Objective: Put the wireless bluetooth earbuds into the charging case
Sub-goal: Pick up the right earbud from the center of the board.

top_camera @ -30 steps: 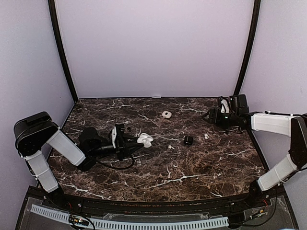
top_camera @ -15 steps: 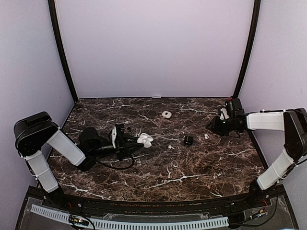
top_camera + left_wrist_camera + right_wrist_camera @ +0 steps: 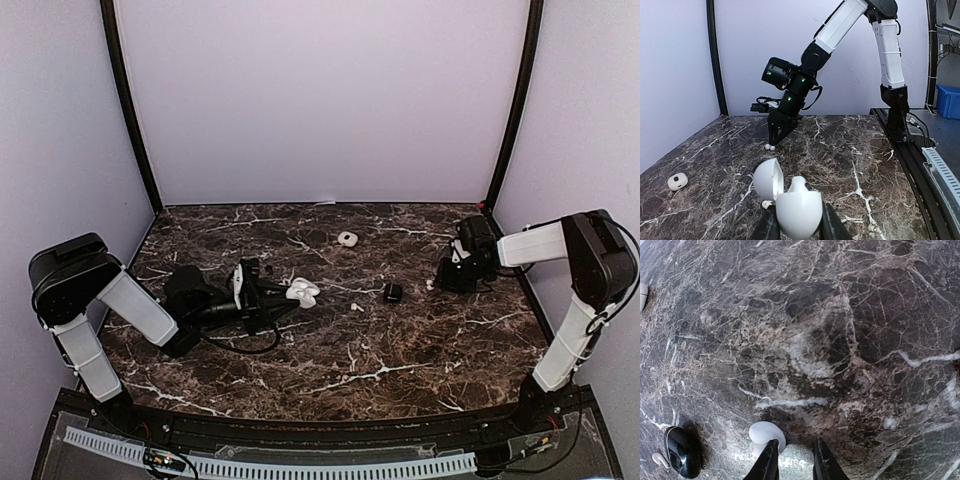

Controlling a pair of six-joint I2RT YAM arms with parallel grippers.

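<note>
**A:** What does the overhead view give you?

**B:** The layout on the dark, white-veined marble tabletop (image 3: pixel 420 350). At left of centre, the left end effector (image 3: pixel 796 231) is held level above the tabletop, clamped on an open white pebble-shaped charging case (image 3: pixel 799 209). At the right edge, the right end effector (image 3: pixel 795 445) points down at the tabletop. A tiny glossy white earbud (image 3: pixel 765 432) lies just to its left. From above I cannot tell how its fingers stand.

**A:** And its own wrist camera?

**B:** That settles it. The two fingers stand a narrow gap apart, with only marble showing between them. The white earbud sits at the tip of one finger, just outside the gap. I cannot tell whether it touches the finger.

**A:** Anything around it?

**B:** A glossy black rounded object (image 3: pixel 682 452) lies between the two arms, nearer the right one. It is a case, not a bud. A second small white earbud (image 3: pixel 659 459) lies just beside it, on the side towards the held case.

**A:** What does the left wrist view add?

**B:** The case's lid (image 3: pixel 766 180) hangs open to one side, and something white stands up from the lower half. The case itself hides the black object there. A small closed white oval case (image 3: pixel 347 238) sits alone, well apart from the rest, towards the far side.
</note>
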